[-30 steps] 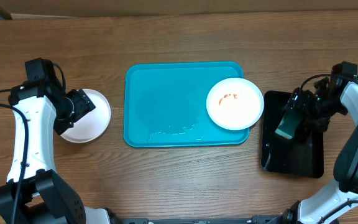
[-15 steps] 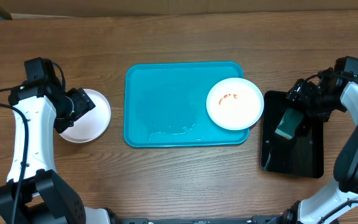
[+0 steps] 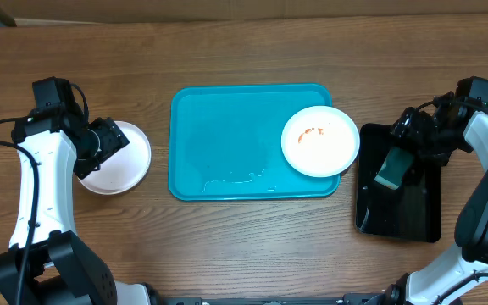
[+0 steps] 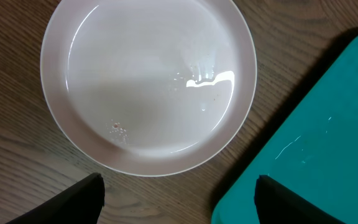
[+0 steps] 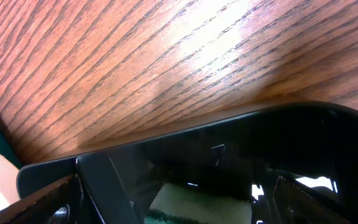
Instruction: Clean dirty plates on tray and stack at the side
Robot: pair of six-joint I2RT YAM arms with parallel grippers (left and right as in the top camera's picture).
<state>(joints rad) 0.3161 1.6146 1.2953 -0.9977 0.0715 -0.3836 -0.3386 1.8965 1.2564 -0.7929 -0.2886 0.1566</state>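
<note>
**Status, near to far**

- Near rim of the turquoise tray [image 3: 219, 127], centre of the table [image 3: 252, 51]: wet streaks [image 3: 237, 180] on bare plastic. No plate on this part.
- Right, just beside the turquoise tray: the black tray [image 3: 405, 216].
  - The sponge [image 3: 390, 172] sits tilted near its middle.
  - The right gripper [image 3: 399, 154] is over the sponge with its jaws spread wide on either side.
  - The wrist view shows the sponge low between the fingers, with dark gaps on both sides.
  - Judged not gripped, though the view is dim.
- Left, on bare table just beside the turquoise tray: the clean plate [image 3: 124, 168].
  - It is white and glossy, with a few tiny specks near its near-left edge.
  - I cannot tell whether another plate lies under it.
  - The left gripper [image 3: 110, 142] hovers above it, fingers well apart and holding nothing.
- Middle of the right side of the turquoise tray: the smeared plate [image 3: 320, 141].
  - It is white, overhangs the right rim, and has an orange-red smear [image 3: 312, 133] left of its centre.

**Progress (judgement)**

- Done: at least one plate is wiped and set down at the left side.
- Left: the smeared plate needs wiping with the sponge, then moving left onto the clean plate.
- The task looks past the halfway point.

**Counts**

| Item | Count |
|---|---|
| Plates in view | 2 (one clean, off the tray; one dirty, on it) |
| Turquoise tray | 1 |
| Black tray | 1 |
| Sponge | 1 |
| Grippers | 2 |
</note>
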